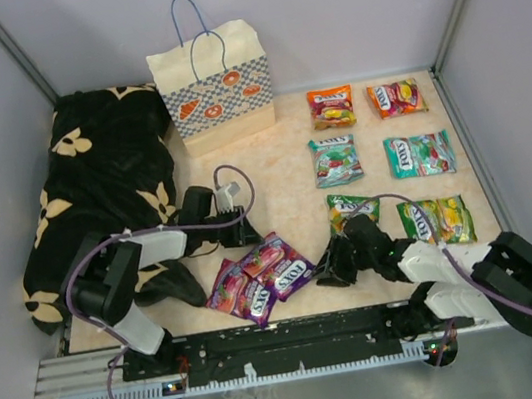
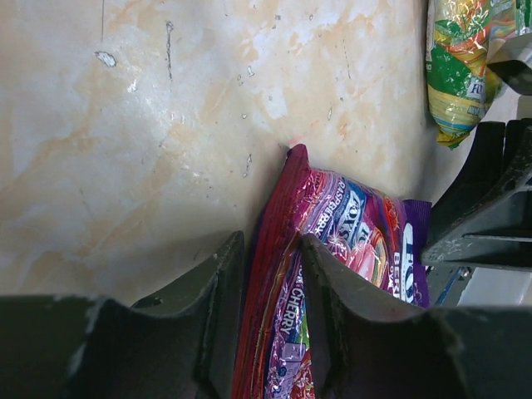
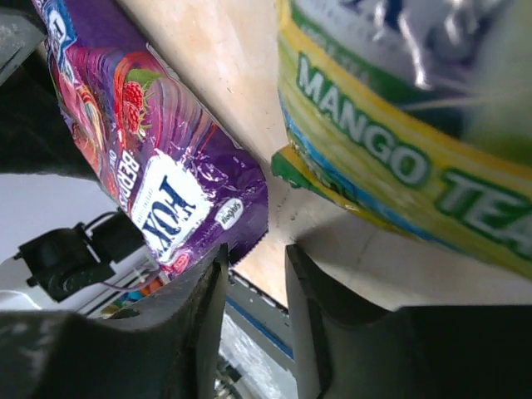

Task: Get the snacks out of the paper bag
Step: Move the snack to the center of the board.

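Observation:
The cream paper bag point(image 1: 213, 86) stands upright at the back. Several snacks lie in rows on the right: orange point(image 1: 331, 106), teal point(image 1: 336, 160) and green point(image 1: 436, 220). A pile of red and purple packets point(image 1: 258, 277) lies near the front. My left gripper point(image 1: 247, 235) point(image 2: 273, 241) is part open around the edge of the red cherry packet point(image 2: 283, 316), with a purple packet point(image 2: 374, 241) beside it. My right gripper point(image 1: 330, 272) point(image 3: 255, 249) stands narrowly open and holds nothing. The corner of a purple packet point(image 3: 158, 158) lies just past its tips, and a green mango packet point(image 3: 399, 141) lies close by.
A black flower-patterned cloth point(image 1: 100, 175) covers the table's left side, beside the left arm. The table's front rail point(image 1: 289, 343) runs right in front of the pile. The two grippers face each other across the pile. Grey walls close in the table's sides and back.

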Controlling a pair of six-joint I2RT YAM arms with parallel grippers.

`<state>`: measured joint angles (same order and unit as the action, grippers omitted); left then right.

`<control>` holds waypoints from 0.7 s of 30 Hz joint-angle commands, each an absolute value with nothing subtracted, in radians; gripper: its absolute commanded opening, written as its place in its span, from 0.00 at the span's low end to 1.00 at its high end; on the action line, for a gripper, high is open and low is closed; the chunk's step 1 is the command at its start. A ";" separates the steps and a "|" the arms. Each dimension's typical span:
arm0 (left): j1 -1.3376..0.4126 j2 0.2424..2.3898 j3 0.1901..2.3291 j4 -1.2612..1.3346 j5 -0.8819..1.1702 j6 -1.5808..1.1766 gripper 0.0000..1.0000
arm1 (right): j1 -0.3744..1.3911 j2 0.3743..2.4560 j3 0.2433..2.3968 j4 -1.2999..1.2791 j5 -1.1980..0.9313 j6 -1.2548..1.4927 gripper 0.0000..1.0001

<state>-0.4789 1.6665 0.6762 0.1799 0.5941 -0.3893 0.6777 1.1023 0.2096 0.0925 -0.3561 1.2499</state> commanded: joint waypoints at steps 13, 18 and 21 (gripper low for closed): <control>-0.424 1.686 0.626 0.300 0.741 -0.524 0.00 | 0.686 1.379 0.513 0.234 -0.341 1.135 0.00; -0.365 1.672 0.700 0.234 0.668 -0.509 0.00 | 0.617 1.483 0.721 0.158 -0.370 1.010 0.00; -0.329 1.649 0.739 0.200 0.570 -0.500 0.00 | 0.579 1.578 0.882 0.072 -0.381 0.904 0.00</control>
